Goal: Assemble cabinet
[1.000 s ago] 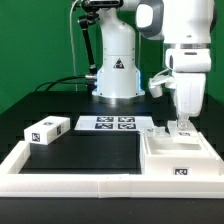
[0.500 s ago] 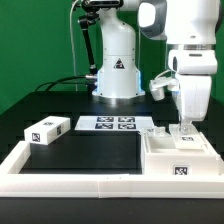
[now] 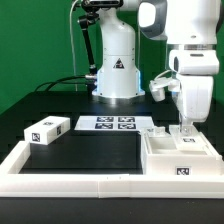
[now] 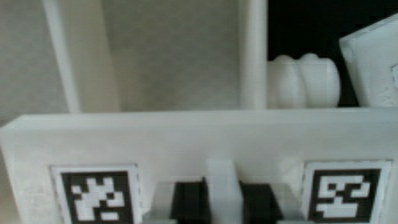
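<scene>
The cabinet [image 3: 178,160] is a wide white box with tags, lying at the exterior view's right inside the border rail. My gripper [image 3: 185,130] holds a separate white panel over its open top. In the wrist view the held panel carries two tags, and a thin white rib stands between my two dark fingers [image 4: 183,203]. The gripper [image 4: 217,197] looks shut on that rib. The fingertips themselves are hidden in the exterior view.
A small white block with a tag [image 3: 47,129] lies at the exterior view's left. The marker board [image 3: 112,124] lies in front of the robot base [image 3: 117,70]. A long white border rail [image 3: 60,180] runs along the front. A white ribbed round part [image 4: 302,82] shows in the wrist view.
My arm has shifted slightly toward the exterior view's right. The held panel has moved with it, and the cabinet has shifted slightly right. The other parts look unmoved.
</scene>
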`<state>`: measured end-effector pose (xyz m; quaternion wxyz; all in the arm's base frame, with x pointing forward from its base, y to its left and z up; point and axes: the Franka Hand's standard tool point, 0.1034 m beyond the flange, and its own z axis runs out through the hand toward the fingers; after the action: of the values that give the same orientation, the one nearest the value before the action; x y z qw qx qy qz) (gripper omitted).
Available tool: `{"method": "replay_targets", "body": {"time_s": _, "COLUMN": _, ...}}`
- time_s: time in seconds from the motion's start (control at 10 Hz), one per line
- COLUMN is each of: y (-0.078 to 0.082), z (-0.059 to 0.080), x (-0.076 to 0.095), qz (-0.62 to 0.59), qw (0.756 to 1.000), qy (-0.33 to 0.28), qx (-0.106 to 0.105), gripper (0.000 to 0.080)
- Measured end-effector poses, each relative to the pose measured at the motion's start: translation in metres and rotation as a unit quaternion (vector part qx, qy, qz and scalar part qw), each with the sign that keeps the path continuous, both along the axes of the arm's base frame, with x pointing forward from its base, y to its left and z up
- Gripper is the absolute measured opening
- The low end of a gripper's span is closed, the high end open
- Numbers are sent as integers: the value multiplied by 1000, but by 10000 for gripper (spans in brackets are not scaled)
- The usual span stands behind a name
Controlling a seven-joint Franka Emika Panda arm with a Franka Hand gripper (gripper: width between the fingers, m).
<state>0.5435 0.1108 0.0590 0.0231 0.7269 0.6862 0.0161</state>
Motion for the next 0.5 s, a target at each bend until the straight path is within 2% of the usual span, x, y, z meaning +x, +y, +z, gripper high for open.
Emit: {"method": "replay_targets", "body": {"time_s": 0.5, "y": -2, "z": 0, "x": 37, "qz": -2, "qw": 1000, "qy": -1, "qx": -3, "gripper": 69}}
